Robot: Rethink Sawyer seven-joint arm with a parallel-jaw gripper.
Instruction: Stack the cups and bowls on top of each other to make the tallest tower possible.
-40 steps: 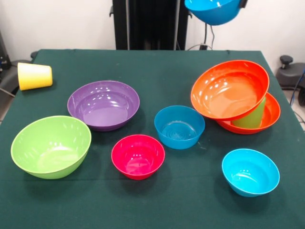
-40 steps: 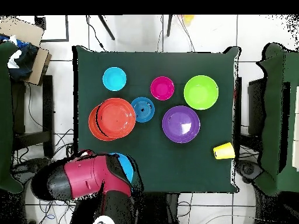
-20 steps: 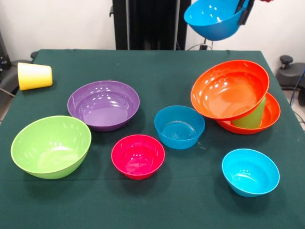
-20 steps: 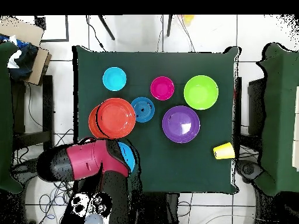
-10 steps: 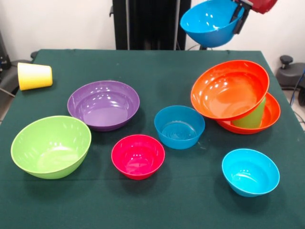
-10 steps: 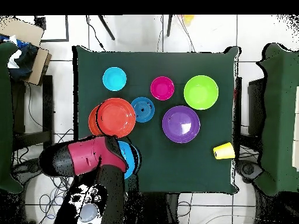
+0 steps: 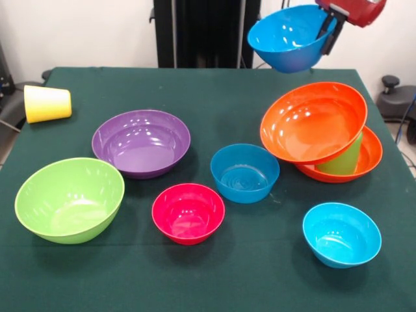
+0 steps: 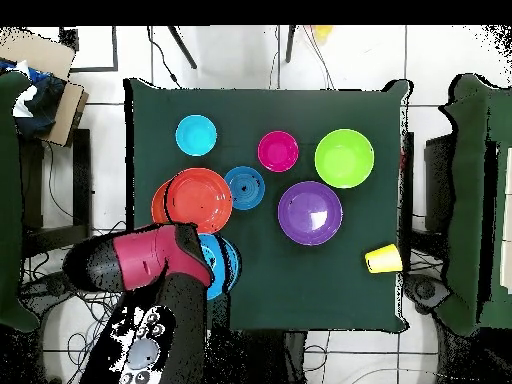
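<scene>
My gripper [image 7: 327,28] is shut on the rim of a blue bowl [image 7: 288,40] and holds it tilted in the air above the table's far right, behind the tower. The tower is a tilted orange bowl [image 7: 311,121] resting on a light green cup [image 7: 344,160] that stands in a second orange bowl [image 7: 369,155]. In the overhead view the held blue bowl [image 8: 219,266] shows beside the red arm [image 8: 140,258], just below the orange bowls [image 8: 200,200]. A yellow cup [image 7: 47,103] lies on its side at the far left.
On the green table [image 7: 214,97] stand a purple bowl [image 7: 141,142], a lime green bowl [image 7: 69,198], a pink-red bowl [image 7: 188,212], a second blue bowl [image 7: 244,172] and a small cyan bowl [image 7: 341,234]. The robot's black pedestal [image 7: 201,32] is behind.
The arm has swung in over the table's edge with the blue bowl, bringing it lower and closer to the orange bowls. Nothing on the table has moved.
</scene>
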